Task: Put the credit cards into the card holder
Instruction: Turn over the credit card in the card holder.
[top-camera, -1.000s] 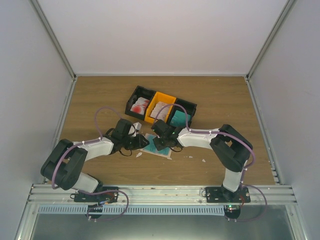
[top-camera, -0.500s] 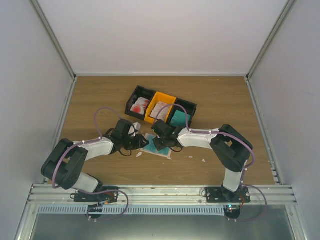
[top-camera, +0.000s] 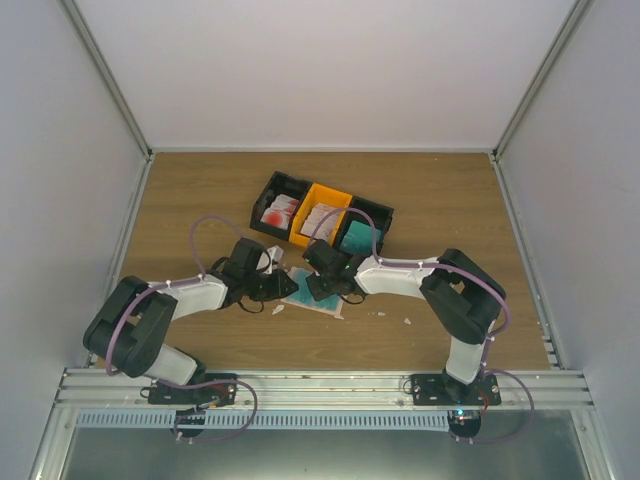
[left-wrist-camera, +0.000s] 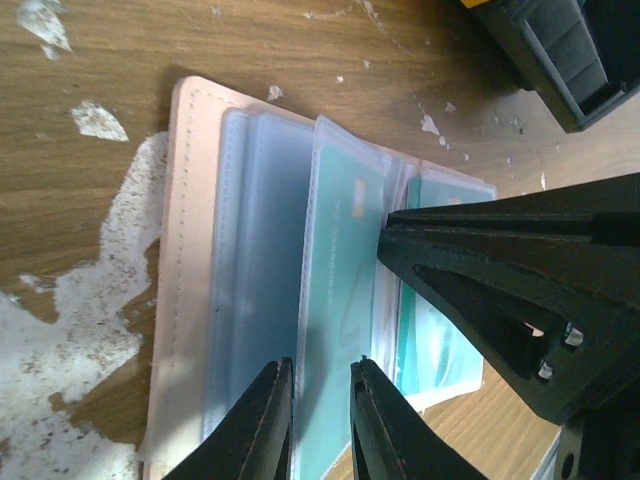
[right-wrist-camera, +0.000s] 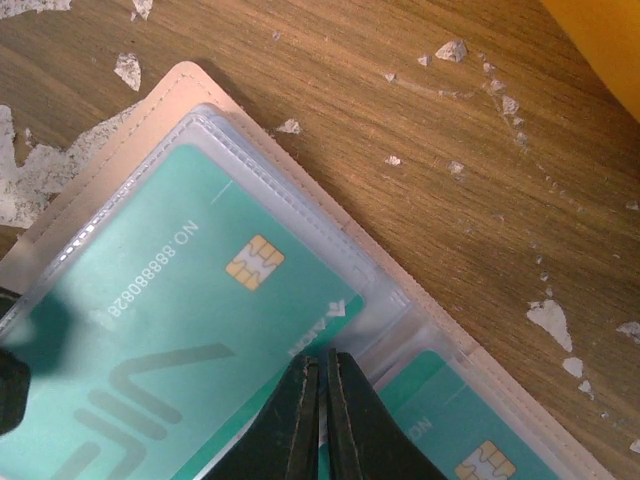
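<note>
The beige card holder (top-camera: 312, 292) lies open on the table between both grippers, its clear sleeves fanned out (left-wrist-camera: 185, 250) (right-wrist-camera: 170, 85). A teal credit card (right-wrist-camera: 170, 300) with a gold chip sits in one sleeve, and a second teal card (right-wrist-camera: 480, 440) is in the neighbouring one. My right gripper (right-wrist-camera: 320, 360) is shut, its tips at the first card's corner; whether they pinch the sleeve does not show. My left gripper (left-wrist-camera: 322, 365) stands slightly open, its jaws straddling the edge of a sleeve over a teal card (left-wrist-camera: 345, 280). The right gripper's fingers (left-wrist-camera: 385, 235) come in from the right.
Behind the holder stand joined bins holding red-and-white cards (top-camera: 279, 210), pale cards (top-camera: 320, 216) in the orange one, and teal cards (top-camera: 356, 236). White scraps (top-camera: 278, 308) (top-camera: 407, 321) and worn white patches (left-wrist-camera: 80, 300) mark the wood. A black bin corner (left-wrist-camera: 570, 60) is close.
</note>
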